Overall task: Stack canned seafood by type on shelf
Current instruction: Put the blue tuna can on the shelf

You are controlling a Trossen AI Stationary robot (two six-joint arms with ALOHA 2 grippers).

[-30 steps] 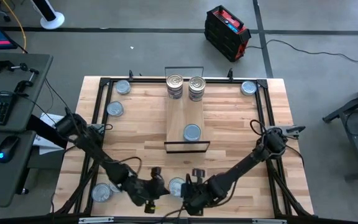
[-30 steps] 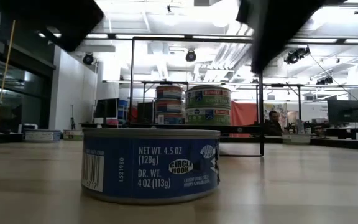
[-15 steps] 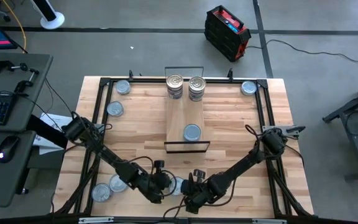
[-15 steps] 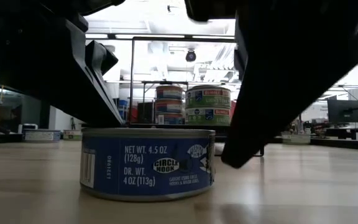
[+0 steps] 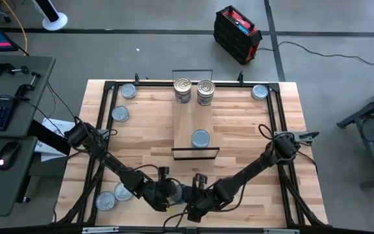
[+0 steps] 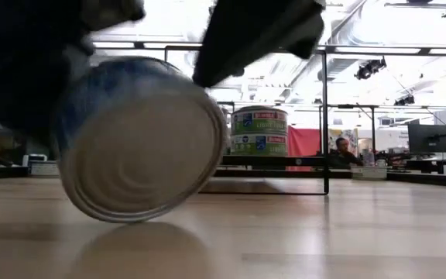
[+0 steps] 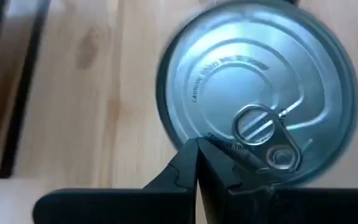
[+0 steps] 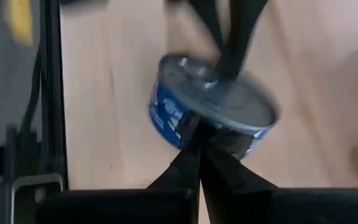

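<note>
Blue-label tin (image 6: pixel 142 139) tipped up on edge at the bench (image 5: pixel 239 149) front edge, bottom face toward the low camera, mostly hidden under both arms in the high view. Left pincer (image 7: pixel 196 163) and right pincer (image 8: pixel 199 152) both pressed together at the tin, fingers meeting at its rim; clamped or just touching, cannot tell. Two stacks (image 5: pixel 193 91) at the shelf (image 5: pixel 193 127) far end, single tin (image 5: pixel 200 138) near its front.

Count of tins, shelf and counter.
Shelf (image 5: pixel 186 127): two stacks (image 5: pixel 182 91) (image 5: pixel 205 91) of tins, one single pale-topped tin (image 5: pixel 200 138). Counter (image 5: pixel 239 130): five loose tins in high view, plus one blue-labelled tin (image 6: pixel 142 139) tipped between two arms.
</note>
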